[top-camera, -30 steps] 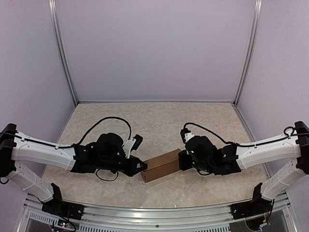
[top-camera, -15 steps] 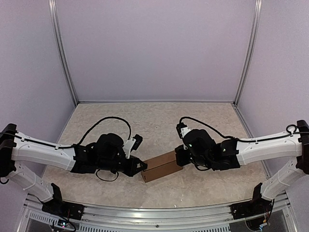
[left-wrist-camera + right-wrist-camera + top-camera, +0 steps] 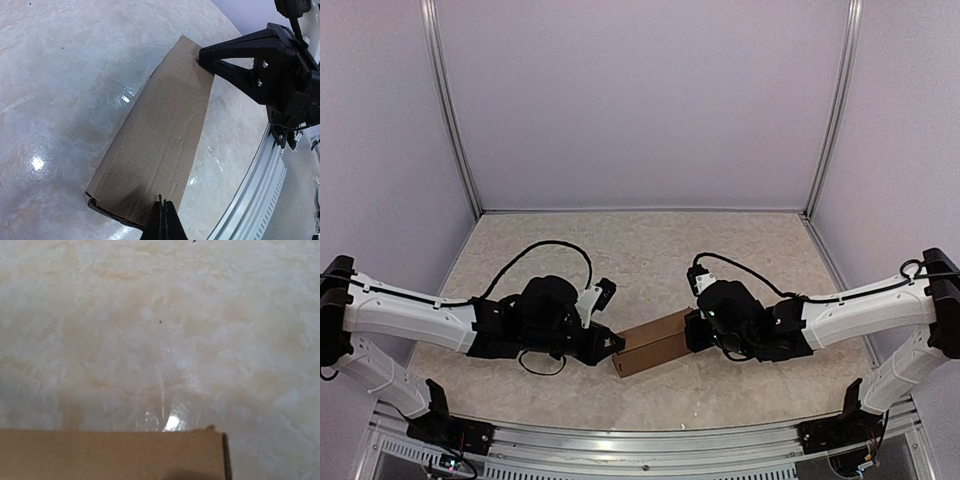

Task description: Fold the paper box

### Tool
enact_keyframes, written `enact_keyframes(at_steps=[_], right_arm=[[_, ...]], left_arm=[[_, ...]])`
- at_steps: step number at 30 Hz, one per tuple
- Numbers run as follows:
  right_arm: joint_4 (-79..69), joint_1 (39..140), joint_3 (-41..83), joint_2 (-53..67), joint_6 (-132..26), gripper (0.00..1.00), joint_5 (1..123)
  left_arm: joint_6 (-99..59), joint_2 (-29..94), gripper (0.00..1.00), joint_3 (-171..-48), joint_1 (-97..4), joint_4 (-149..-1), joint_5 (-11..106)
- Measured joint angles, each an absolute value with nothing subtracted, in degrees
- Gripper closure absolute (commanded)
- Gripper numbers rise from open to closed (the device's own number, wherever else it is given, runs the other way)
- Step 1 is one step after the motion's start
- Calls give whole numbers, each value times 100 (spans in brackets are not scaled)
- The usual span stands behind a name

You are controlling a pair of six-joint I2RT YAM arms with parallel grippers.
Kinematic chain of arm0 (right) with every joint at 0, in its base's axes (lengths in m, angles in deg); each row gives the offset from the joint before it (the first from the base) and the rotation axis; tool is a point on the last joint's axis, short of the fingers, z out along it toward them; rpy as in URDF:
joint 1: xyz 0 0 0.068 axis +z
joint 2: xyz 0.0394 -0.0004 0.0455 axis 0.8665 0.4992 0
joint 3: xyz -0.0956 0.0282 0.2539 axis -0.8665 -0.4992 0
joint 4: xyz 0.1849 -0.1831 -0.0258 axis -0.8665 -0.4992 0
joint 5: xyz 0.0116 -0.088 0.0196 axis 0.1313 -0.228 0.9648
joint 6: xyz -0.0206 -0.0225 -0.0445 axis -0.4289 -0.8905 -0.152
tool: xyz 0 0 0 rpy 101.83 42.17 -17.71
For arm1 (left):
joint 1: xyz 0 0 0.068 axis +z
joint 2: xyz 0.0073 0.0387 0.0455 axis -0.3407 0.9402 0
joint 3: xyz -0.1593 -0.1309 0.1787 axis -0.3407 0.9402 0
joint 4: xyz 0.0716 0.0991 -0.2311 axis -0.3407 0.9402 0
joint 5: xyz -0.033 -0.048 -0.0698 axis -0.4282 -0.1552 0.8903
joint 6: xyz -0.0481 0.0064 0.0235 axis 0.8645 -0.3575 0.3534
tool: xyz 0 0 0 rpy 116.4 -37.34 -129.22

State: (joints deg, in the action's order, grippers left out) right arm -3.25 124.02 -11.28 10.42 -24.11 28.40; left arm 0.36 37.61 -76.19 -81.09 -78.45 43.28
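Observation:
The paper box (image 3: 655,342) lies folded into a slim brown cardboard block on the marble table (image 3: 650,250), between the two arms. My left gripper (image 3: 618,346) is shut, its tip resting against the box's left end. In the left wrist view the shut fingertips (image 3: 162,206) press on the box (image 3: 160,130) at its near edge. My right gripper (image 3: 690,332) is at the box's right end. The left wrist view shows the right gripper (image 3: 202,54) shut to a point and touching the far end. The right wrist view shows only the box's top edge (image 3: 110,455); its own fingers are out of frame.
A metal rail (image 3: 650,440) runs along the table's near edge, also visible in the left wrist view (image 3: 260,190). Lilac walls enclose the back and sides. Black cables loop over both wrists.
The right arm shifted slightly left toward the box and settled back a little. The box and the left arm have stayed put.

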Motion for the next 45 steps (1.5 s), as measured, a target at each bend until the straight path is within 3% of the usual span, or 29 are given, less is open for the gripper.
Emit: enact_keyframes(at_steps=[12, 38, 45], right_arm=[[-325, 12402, -1126, 1042, -2415, 100, 2849], [-330, 12402, -1122, 1042, -2420, 100, 2868], [-321, 12402, -1122, 1044, -2417, 100, 2890]], left_arm=[[-128, 3219, 100, -7901, -8098, -6761, 4121], [-196, 3459, 100, -8122, -8008, -7071, 4409], [-6, 3695, 100, -7532, -8013, -7720, 4444]])
